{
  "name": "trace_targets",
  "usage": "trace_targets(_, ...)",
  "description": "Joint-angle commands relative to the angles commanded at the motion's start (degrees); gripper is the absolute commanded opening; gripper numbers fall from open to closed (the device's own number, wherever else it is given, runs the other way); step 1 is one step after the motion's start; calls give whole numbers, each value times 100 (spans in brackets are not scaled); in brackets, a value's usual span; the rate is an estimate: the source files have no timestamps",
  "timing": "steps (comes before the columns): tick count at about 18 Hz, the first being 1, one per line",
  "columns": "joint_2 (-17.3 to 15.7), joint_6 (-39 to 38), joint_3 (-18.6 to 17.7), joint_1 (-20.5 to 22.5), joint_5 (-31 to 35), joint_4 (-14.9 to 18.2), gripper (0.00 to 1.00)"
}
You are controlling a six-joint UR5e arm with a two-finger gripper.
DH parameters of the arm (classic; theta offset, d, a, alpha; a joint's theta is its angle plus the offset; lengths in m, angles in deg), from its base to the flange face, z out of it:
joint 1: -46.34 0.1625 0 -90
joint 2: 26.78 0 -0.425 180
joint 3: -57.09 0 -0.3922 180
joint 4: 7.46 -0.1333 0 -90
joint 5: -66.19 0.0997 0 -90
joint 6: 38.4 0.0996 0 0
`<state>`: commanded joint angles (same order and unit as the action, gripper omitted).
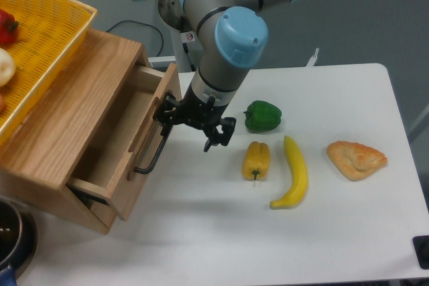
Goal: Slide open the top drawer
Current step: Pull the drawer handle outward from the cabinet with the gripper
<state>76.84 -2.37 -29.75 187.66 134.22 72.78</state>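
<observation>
The top drawer (114,149) of the light-oak chest stands partly pulled out toward the right, and its inside looks empty. Its black bar handle (153,153) runs along the front panel (155,115). My gripper (192,125) hangs just right of that panel, open with its fingers spread wide. The left finger (165,110) sits at the upper end of the handle, apparently hooked behind the bar. The right finger (217,136) hangs free over the table.
A yellow woven basket (47,38) with vegetables rests on the chest. On the white table (268,246) lie a green pepper (262,116), a yellow pepper (256,159), a banana (295,173) and a pastry (356,159). A metal bowl (10,236) sits at the lower left.
</observation>
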Motion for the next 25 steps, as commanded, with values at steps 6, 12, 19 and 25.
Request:
trace_targets(6, 0, 0, 44, 123, 0, -35, 100)
trace_targets(12, 9, 0, 53, 176, 0, -61, 100)
trace_targets(19, 9, 0, 62, 220, 0, -70, 100)
trace_targets(25, 9, 105, 62, 299, -9, -70, 100)
